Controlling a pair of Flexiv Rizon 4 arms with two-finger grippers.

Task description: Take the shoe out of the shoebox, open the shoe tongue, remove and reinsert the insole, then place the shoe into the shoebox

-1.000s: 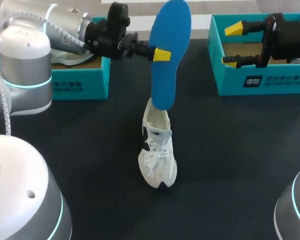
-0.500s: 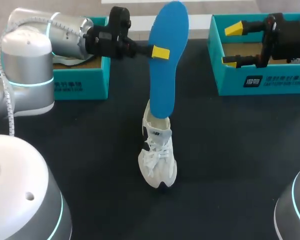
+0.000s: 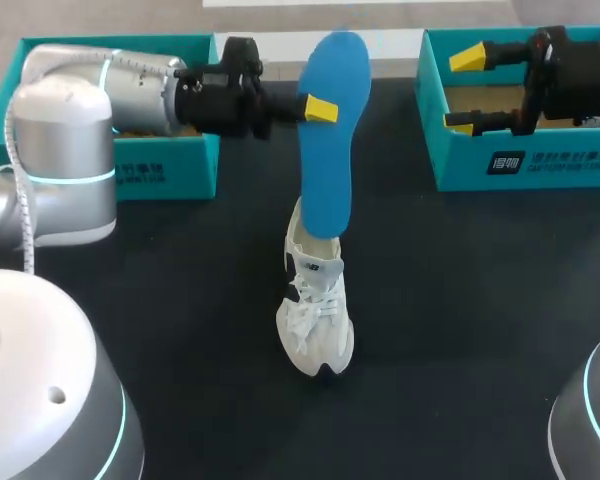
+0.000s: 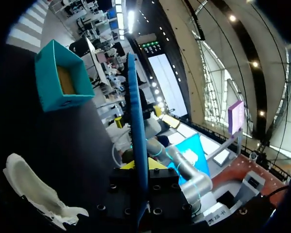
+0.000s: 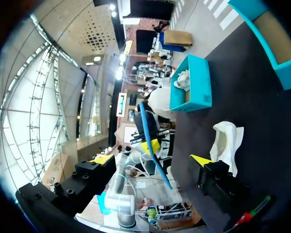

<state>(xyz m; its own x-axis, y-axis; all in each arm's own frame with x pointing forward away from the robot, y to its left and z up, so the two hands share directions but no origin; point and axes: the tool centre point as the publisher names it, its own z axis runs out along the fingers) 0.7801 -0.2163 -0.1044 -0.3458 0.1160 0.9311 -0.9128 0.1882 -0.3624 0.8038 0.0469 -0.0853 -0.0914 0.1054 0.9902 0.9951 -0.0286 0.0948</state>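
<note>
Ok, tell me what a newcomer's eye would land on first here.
The tall blue insole stands on end at the middle of the table, with the left gripper shut on its upper part and its lower end at the heel of the white sneaker. Next comes the right gripper, open, over the teal shoebox at the far right. A second teal shoebox sits at the far left.

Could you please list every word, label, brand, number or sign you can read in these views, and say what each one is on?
right shoebox: a black logo block and two rows of dark characters on its front wall, too blurred to quote.
left shoebox: dark print on its front wall, too small to read.
shoe: a small dark mark on the tongue, unreadable.
insole: no print shows on its blue face.
</note>
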